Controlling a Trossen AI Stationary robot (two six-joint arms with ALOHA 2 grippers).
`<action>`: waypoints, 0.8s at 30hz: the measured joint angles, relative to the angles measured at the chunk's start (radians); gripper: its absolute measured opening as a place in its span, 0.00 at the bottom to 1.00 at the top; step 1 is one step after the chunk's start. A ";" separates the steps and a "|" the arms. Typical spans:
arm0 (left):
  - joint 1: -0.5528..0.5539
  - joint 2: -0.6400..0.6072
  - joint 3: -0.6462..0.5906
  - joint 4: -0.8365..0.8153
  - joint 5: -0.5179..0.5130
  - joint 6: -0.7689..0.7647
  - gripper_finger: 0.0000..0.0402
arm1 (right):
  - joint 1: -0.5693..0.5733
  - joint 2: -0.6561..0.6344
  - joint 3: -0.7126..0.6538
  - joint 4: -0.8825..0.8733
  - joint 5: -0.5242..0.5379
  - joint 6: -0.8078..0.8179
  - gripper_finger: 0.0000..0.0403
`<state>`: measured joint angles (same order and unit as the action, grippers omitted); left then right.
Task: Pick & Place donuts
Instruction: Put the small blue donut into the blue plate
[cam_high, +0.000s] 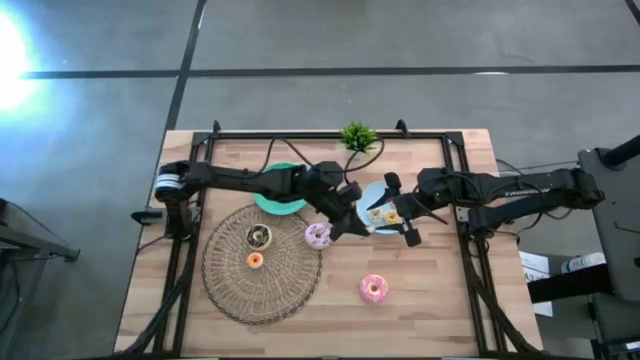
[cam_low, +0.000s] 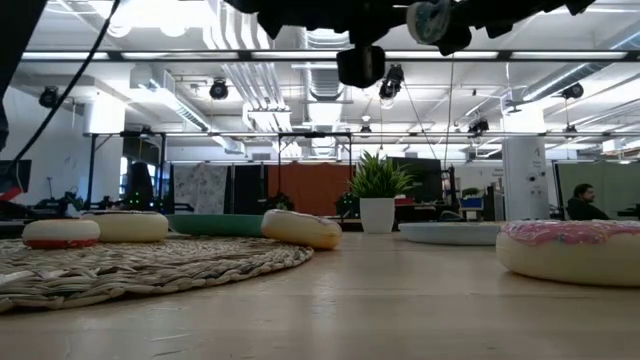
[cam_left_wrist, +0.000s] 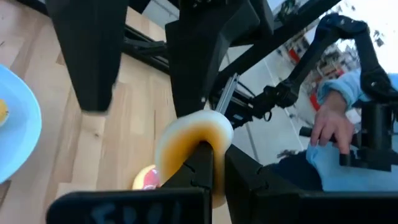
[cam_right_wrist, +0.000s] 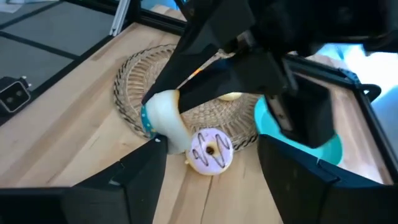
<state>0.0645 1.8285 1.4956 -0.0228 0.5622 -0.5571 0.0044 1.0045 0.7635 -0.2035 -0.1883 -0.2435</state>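
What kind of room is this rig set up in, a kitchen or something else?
Not a kitchen; it looks like a large open lab or workshop. The low view shows exposed ceiling ducts, more metal frames behind the table, and a seated person at the far right. The floor is bare grey.

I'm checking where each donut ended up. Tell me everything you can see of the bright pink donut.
The bright pink donut is a small ring with a pale underside, pink icing and light sprinkles on top. It lies flat on the bare wooden table, to the right of the woven mat and nearer the front edge than the light-blue plate. Nothing touches it but the table; both end effectors are away from it.
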 joint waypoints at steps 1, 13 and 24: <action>0.004 0.009 0.021 -0.029 0.003 0.016 0.00 | 0.000 -0.002 0.000 -0.009 0.000 0.004 0.60; 0.049 0.003 0.038 -0.117 -0.023 0.062 0.00 | 0.002 -0.053 0.000 -0.056 0.028 0.044 0.58; 0.054 0.003 0.037 -0.066 -0.023 0.058 0.00 | 0.000 -0.024 0.000 -0.094 0.063 0.004 0.66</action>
<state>0.1188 1.8313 1.5322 -0.0890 0.5392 -0.4988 0.0048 0.9804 0.7631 -0.2976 -0.1249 -0.2400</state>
